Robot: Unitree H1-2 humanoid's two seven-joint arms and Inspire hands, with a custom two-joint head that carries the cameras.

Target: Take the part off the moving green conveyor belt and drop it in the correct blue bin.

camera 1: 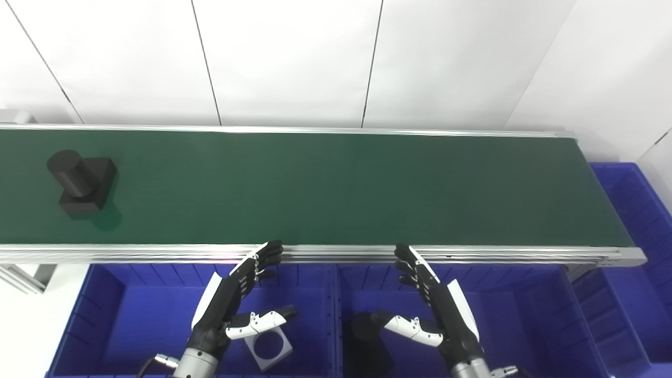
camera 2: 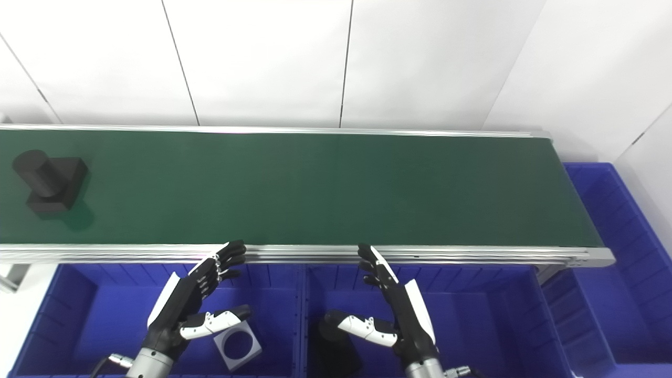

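Two spread, empty hands, left hand (camera 1: 231, 304) and right hand (camera 1: 436, 307), wait at six o'clock while the black cylinder-on-block part (camera 1: 81, 181) rides the green conveyor belt (camera 1: 336, 189) at nine o'clock.

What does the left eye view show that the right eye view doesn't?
The left eye view shows more of the conveyor frame leg at lower left. Only the right eye view shows more wall to the right of the far blue bin. Both share the black part on the green belt, both open hands, left hand and right hand, and the bins below.
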